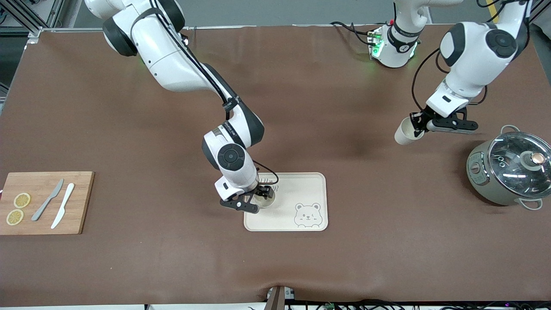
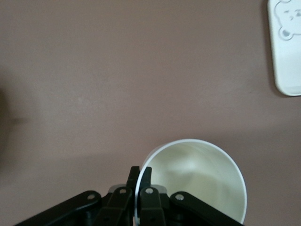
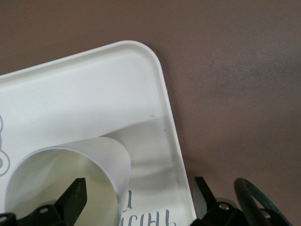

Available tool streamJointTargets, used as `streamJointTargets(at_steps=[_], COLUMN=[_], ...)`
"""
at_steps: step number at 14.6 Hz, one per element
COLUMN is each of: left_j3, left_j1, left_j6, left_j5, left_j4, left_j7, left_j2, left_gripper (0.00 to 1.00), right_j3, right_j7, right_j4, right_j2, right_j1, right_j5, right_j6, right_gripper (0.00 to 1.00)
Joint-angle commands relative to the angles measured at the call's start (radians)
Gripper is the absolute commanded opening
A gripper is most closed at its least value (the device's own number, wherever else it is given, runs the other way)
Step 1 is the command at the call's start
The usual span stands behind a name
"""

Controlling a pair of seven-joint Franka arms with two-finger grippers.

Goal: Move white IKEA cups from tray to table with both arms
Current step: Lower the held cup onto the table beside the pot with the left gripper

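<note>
One white cup (image 1: 264,199) stands upright on the cream bear tray (image 1: 310,183), at the tray's end toward the right arm. My right gripper (image 1: 259,198) hovers right over it, open. In the right wrist view one of its fingers (image 3: 75,197) is inside the cup (image 3: 61,183) and the other is out over the tray's rim (image 3: 169,117), so the gripper (image 3: 138,195) spans the cup's wall without pinching it. My left gripper (image 1: 416,128) holds the second white cup (image 1: 403,132) tilted above the bare table, beside the pot. Its jaws (image 2: 140,175) are shut on that cup's rim (image 2: 193,183).
A grey-green pot with a glass lid (image 1: 510,170) stands at the left arm's end of the table. A wooden cutting board (image 1: 45,202) with two lemon slices and two knives lies at the right arm's end. A corner of the tray (image 2: 284,52) shows in the left wrist view.
</note>
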Motion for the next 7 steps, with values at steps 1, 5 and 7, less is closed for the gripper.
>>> streamJointTargets(at_steps=[1, 5, 7], left_j3=[-0.004, -0.004, -0.004], left_j1=[0.005, 0.040, 0.045], left_j6=[0.058, 0.119, 0.170], left_j5=[-0.025, -0.025, -0.025], left_j4=[-0.045, -0.045, -0.050], left_j7=[0.049, 0.114, 0.136], left_j2=[0.008, 0.103, 0.150], left_gripper=[0.00, 0.00, 0.00], right_j3=[-0.004, -0.004, -0.004], right_j7=[0.028, 0.025, 0.023], right_j4=[0.026, 0.026, 0.026], right_j2=[0.016, 0.016, 0.016], right_j1=[0.009, 0.009, 0.009], right_j5=[-0.016, -0.014, -0.014], right_j6=[0.003, 0.003, 0.003], right_gripper=[0.84, 0.41, 0.29])
